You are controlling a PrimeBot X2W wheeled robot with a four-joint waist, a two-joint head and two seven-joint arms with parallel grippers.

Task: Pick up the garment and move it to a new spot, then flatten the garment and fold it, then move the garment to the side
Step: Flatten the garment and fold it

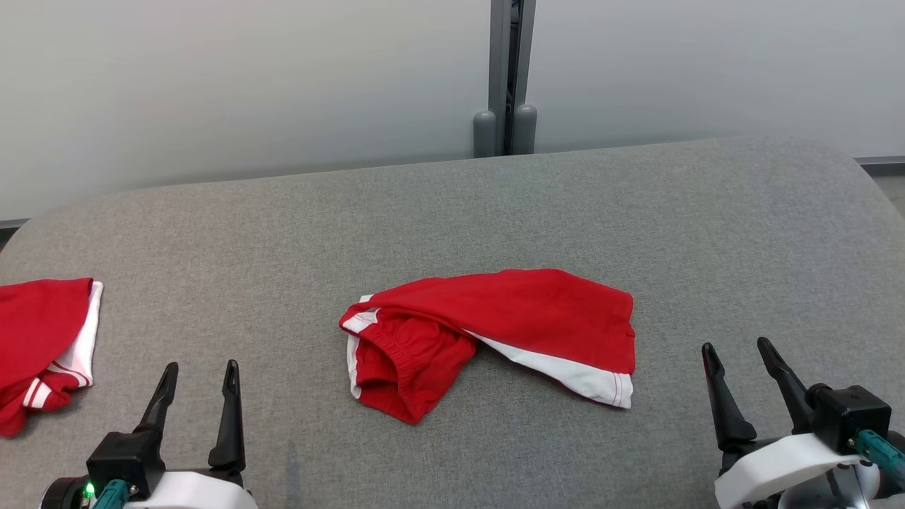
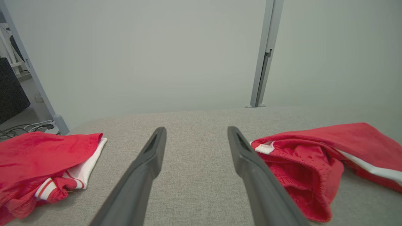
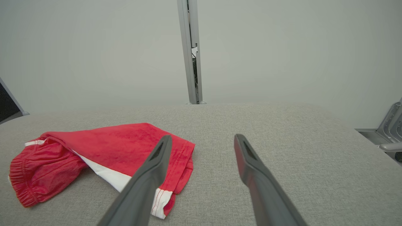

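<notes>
- Garment point(image 1: 495, 332): crumpled red shorts with white trim, lying mid-way across the grey padded table point(image 1: 636, 212).
- Left gripper point(image 1: 201, 365): fingers spread, holding nothing; at the near edge, between both garments.
- Right gripper point(image 1: 736, 345): fingers spread, empty; near the garment's right hem.
- Second red garment point(image 1: 42, 346): at the left edge, well apart.
- Grey post point(image 1: 511, 78): behind the table.

left pincer point(image 2: 196, 136) spread, empty | garment point(image 2: 317, 163) right | second red garment point(image 2: 40, 163) left
</notes>
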